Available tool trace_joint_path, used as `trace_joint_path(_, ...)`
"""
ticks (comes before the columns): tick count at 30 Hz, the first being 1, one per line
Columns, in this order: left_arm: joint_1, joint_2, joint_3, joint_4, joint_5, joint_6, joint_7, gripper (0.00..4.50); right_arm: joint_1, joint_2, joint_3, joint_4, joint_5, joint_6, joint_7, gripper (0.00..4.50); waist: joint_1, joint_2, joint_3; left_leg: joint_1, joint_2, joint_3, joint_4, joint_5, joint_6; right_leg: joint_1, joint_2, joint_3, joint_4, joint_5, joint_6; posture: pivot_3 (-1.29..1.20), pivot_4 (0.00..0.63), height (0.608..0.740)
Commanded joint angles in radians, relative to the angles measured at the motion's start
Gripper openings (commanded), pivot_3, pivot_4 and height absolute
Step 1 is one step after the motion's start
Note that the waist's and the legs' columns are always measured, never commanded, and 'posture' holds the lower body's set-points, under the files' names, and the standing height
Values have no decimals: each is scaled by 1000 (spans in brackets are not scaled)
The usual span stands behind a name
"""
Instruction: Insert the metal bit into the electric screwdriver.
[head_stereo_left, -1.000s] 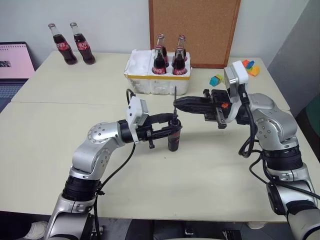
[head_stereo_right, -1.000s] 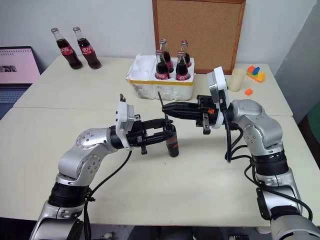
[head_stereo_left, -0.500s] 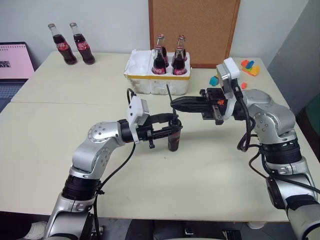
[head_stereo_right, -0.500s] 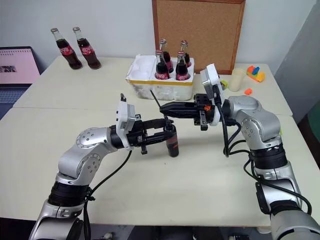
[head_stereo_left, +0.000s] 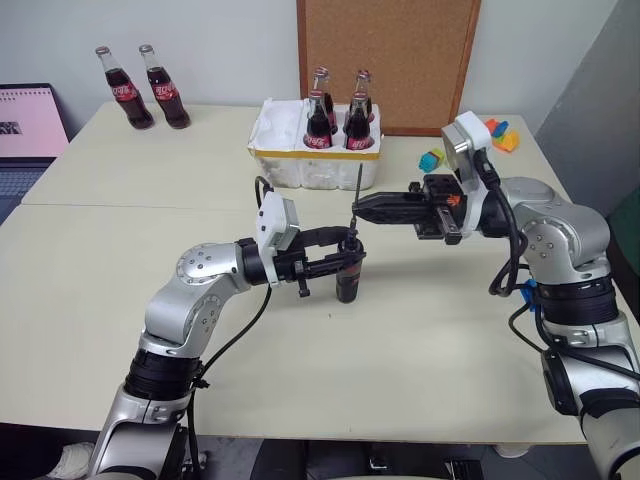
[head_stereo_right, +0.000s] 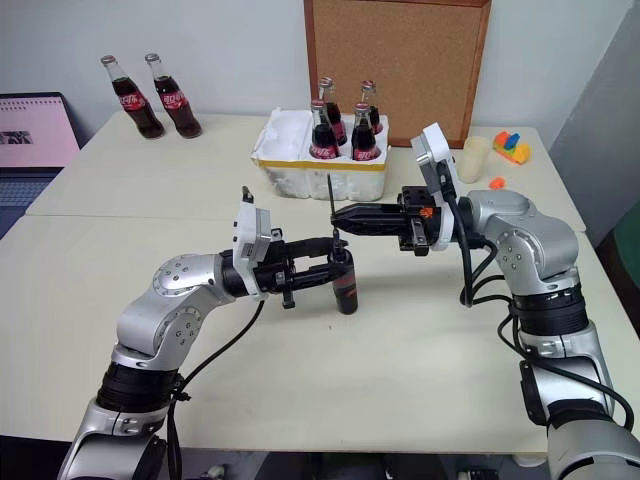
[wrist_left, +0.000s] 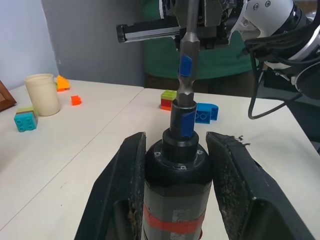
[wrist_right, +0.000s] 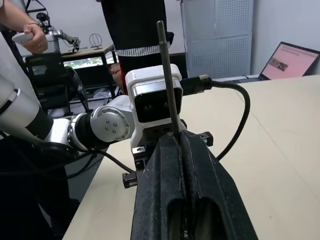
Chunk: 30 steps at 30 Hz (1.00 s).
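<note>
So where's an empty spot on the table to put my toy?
Bare tabletop lies near the front edge, below both arms, and at the left, between the two loose bottles and the foam bottle box. It is crowded by the blocks and around the screwdriver.

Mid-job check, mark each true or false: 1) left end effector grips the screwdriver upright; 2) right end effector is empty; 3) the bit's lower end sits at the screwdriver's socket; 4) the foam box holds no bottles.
1) True: the left end effector clamps the black pen-shaped electric screwdriver upright.
2) False: the right end effector is shut on the thin grey metal bit.
3) True, per the left wrist view.
4) False: the white foam box holds cola bottles.
</note>
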Motion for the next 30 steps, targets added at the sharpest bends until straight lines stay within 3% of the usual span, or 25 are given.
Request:
trace_joint_path(1,-3,8,-1,-3,-4,12,-7,1531,7,9,-15,-28,42,64,-24,0,0,0,0,0,0,0,0,0,0,0,0,0,0,0,0,0,150,740)
trace_joint_path(8,0,12,0,-5,-2,13,-5,1531,3,8,-15,-72,68,87,-6,0,0,0,0,0,0,0,0,0,0,0,0,0,0,0,1,0,150,740)
trace_joint_path(30,-4,17,-3,4,-1,10,-34,1531,-64,-19,102,17,-83,-76,171,0,0,0,0,-1,0,0,0,0,0,0,0,-1,-1,0,1,0,150,740)
